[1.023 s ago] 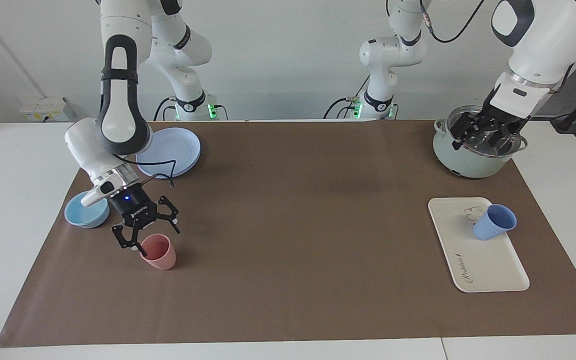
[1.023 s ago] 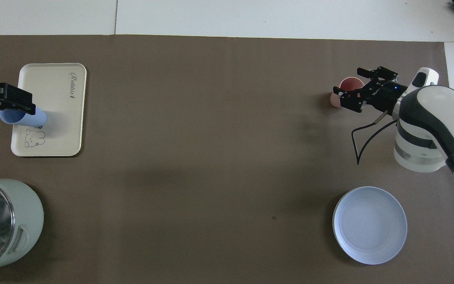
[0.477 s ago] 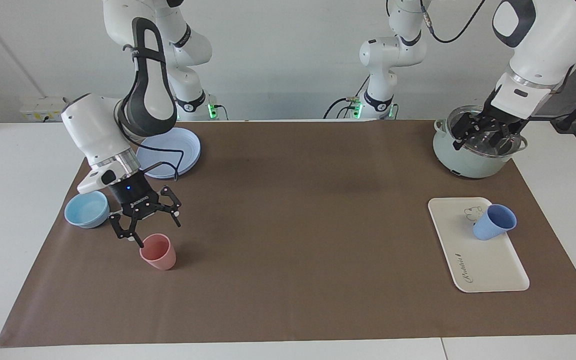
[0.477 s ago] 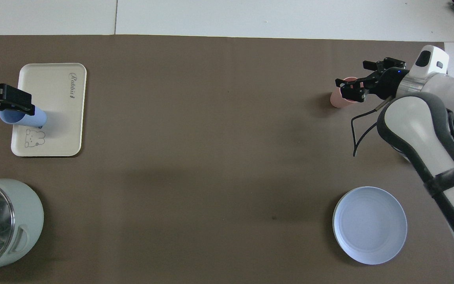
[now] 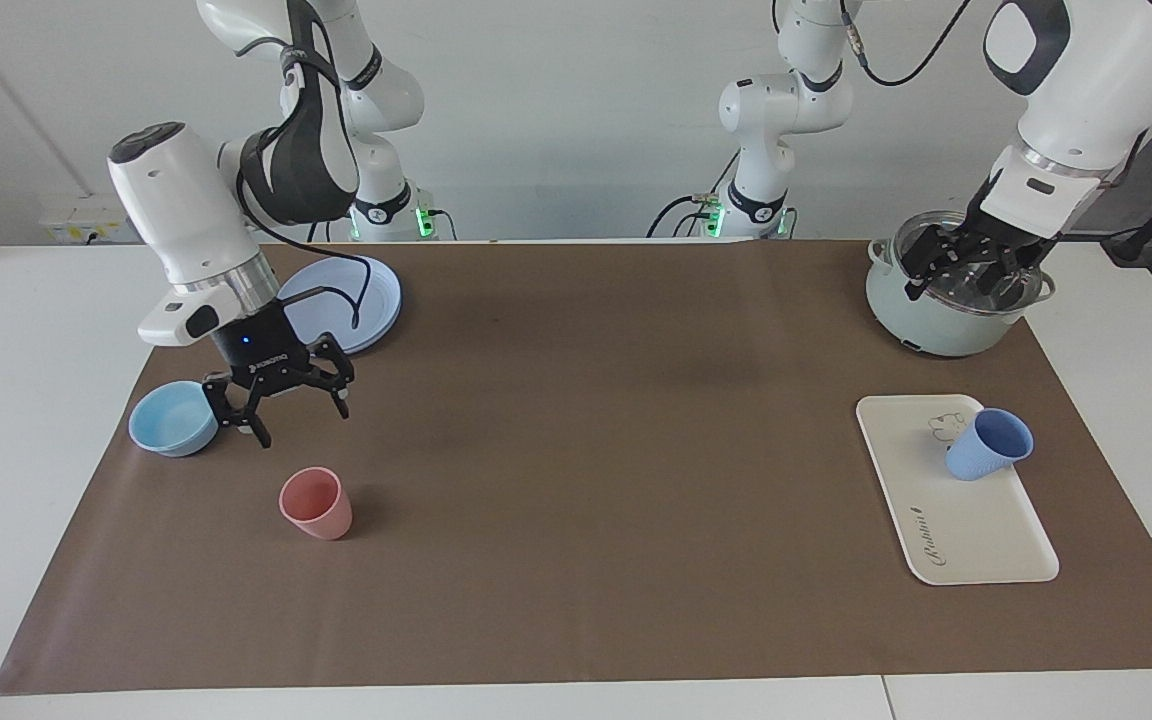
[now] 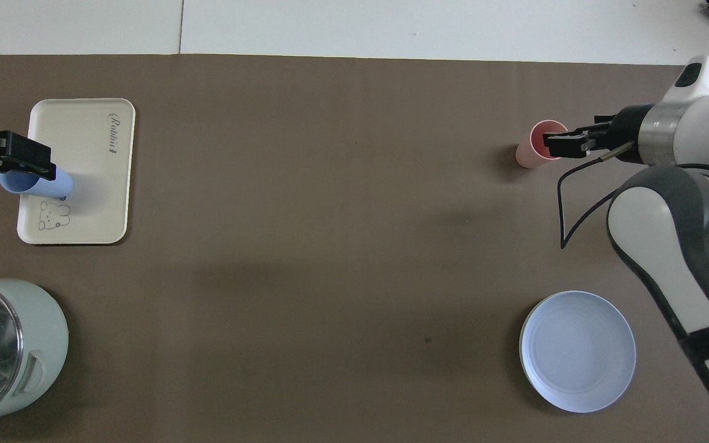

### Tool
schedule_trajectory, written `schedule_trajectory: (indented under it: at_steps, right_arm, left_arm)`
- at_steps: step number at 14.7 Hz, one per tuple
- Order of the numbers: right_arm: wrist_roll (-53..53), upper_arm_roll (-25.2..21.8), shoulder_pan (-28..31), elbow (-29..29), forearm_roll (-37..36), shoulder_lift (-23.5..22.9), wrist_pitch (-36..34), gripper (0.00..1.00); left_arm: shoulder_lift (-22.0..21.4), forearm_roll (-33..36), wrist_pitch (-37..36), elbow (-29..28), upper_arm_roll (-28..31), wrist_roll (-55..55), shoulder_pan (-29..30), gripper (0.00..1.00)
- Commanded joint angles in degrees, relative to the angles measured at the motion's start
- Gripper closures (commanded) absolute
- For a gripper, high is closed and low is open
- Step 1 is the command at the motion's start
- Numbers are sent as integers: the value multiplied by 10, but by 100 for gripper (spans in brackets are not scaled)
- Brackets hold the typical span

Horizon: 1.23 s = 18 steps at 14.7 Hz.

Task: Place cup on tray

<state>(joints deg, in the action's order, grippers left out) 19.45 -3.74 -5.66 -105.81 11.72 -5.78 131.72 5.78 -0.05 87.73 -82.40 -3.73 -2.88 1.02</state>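
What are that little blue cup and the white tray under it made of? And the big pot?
The blue cup looks like matte plastic: even colour, no glints. The tray seems smooth cream plastic, with rounded corners and printed lettering. The pot has a pale green satin body, probably coated metal or plastic, and a shiny lining that reflects like steel.

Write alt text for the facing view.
A periwinkle-blue cup stands upright on a cream tray on a brown mat. The open left tool hangs over the tray, in front of a pale green pot; the open right tool hangs above the mat near a pink cup, a light-blue bowl and a blue plate.
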Motion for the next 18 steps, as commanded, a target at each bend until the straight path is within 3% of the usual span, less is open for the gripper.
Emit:
schedule_trajectory:
  at_steps: [1, 5, 8, 10, 13, 18]
  right_arm:
    - [-142, 0, 3, 15, -70, 28, -99, 0]
    - [-223, -2, 23, 21, -111, 63, -199, 0]
    - [-244, 0, 40, 87, -140, 68, -338, 0]
    - [-253, 1, 48, 117, -137, 68, -391, 0]
    - [-255, 4, 44, 159, -124, 57, -417, 0]
    - [-283, 8, 41, 152, -103, 61, -418, 0]
  left_arm:
    - [-16, 0, 4, -21, 2, 9, -5, 0]
    - [-17, 0, 2, -22, 2, 31, -5, 0]
    - [-23, 0, 4, -35, 2, 49, 3, 0]
    - [-28, 0, 6, -42, 3, 50, 7, 0]
    - [-28, 0, 6, -42, 3, 49, 12, 0]
    - [-27, 1, 10, -38, 3, 63, 11, 0]
